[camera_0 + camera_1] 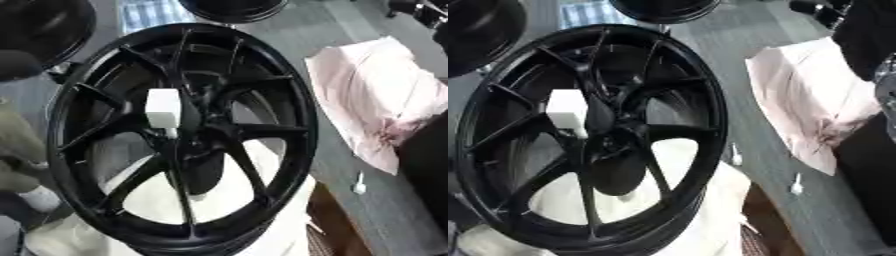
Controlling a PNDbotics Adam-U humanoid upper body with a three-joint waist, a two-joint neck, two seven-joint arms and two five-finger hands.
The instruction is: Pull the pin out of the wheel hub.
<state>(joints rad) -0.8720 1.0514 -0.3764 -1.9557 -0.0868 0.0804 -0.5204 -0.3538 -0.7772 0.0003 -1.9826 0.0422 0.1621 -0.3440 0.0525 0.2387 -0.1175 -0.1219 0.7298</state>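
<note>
On grey floor (367, 210), black wheel hub (179, 135), pink cloth (376, 100)

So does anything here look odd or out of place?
Yes: a white block sits by the centre of the black wheel, stark against the dark spokes. A small white piece lies loose on the grey floor, near a crumpled pink cloth.

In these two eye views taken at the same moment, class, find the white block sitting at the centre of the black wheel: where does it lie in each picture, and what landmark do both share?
Left eye view: the white block lies left of centre, above the middle, against the hub.
Right eye view: it lies further left, at similar height.
Shared landmark: the pale pink cloth at upper right, beside the black wheel.
</note>
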